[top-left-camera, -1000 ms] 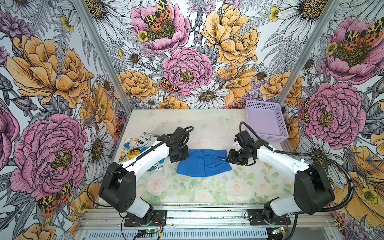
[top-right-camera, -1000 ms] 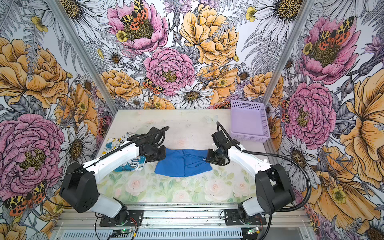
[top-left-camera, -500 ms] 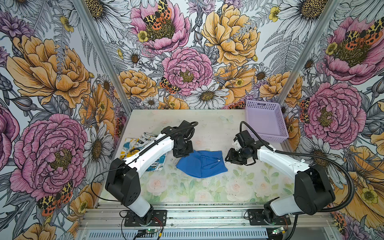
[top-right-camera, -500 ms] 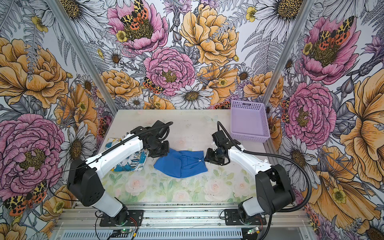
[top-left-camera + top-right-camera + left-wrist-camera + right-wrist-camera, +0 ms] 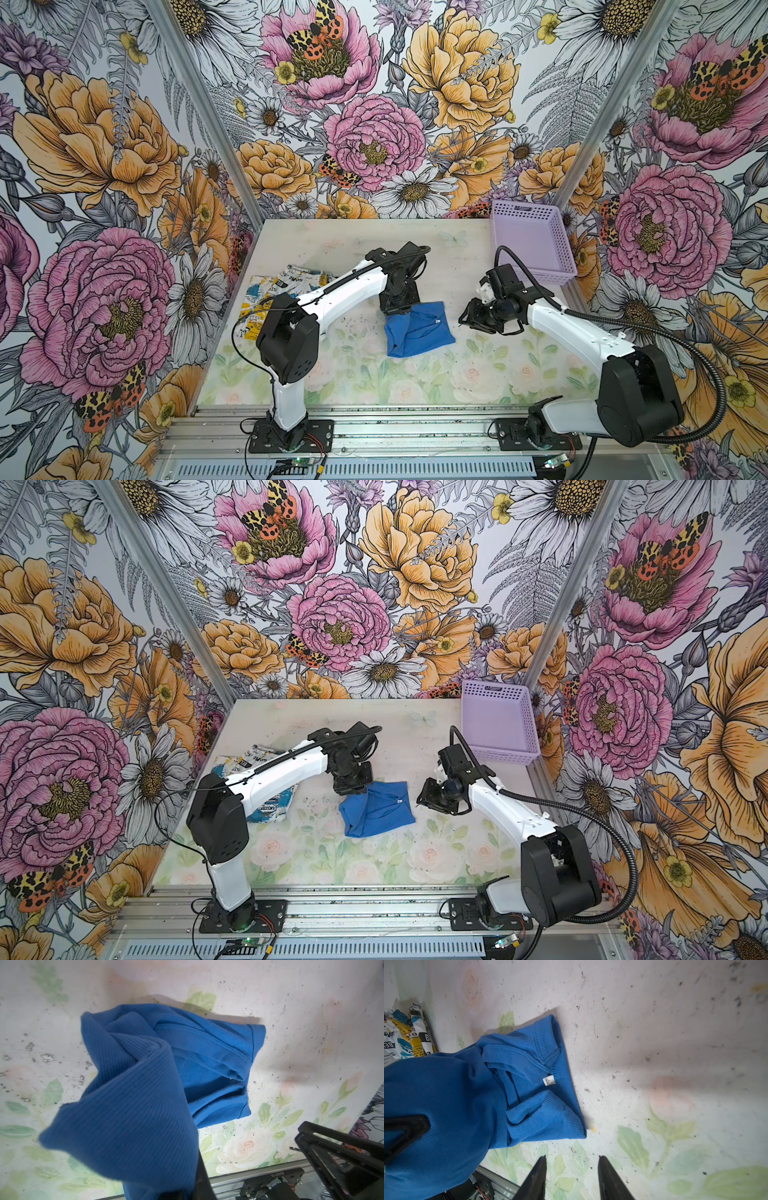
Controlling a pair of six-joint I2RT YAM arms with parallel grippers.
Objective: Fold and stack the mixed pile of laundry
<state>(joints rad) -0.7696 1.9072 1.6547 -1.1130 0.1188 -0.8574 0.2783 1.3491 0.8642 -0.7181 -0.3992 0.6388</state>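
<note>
At the front, the desk [image 5: 415, 376] with the pale flower print is carrying a royal blue ribbed T-shirt [image 5: 422, 334], which is lying crumpled near the middle in both top views [image 5: 378, 812]. Most of it is resting flat on the desk, and a small white neck label [image 5: 549, 1081] is showing in the right wrist view. The left gripper [image 5: 398, 306] is pointing down over the far left corner of the shirt and is clenching a fold of the blue cloth. In the left wrist view this fold [image 5: 133, 1118] is rising from the flat part up to the gripper. Just beside the shirt on its right, the right gripper [image 5: 467, 320] is hovering with its jaws apart and is grasping nothing. A little further back on the left, the white garment with black newspaper text and yellow and blue splashes [image 5: 282, 286] is lying bunched, partly under the left arm [image 5: 353, 286] and apart from the blue one. At the far right corner, a lavender perforated plastic basket [image 5: 530, 241] is standing on the desk.
</note>
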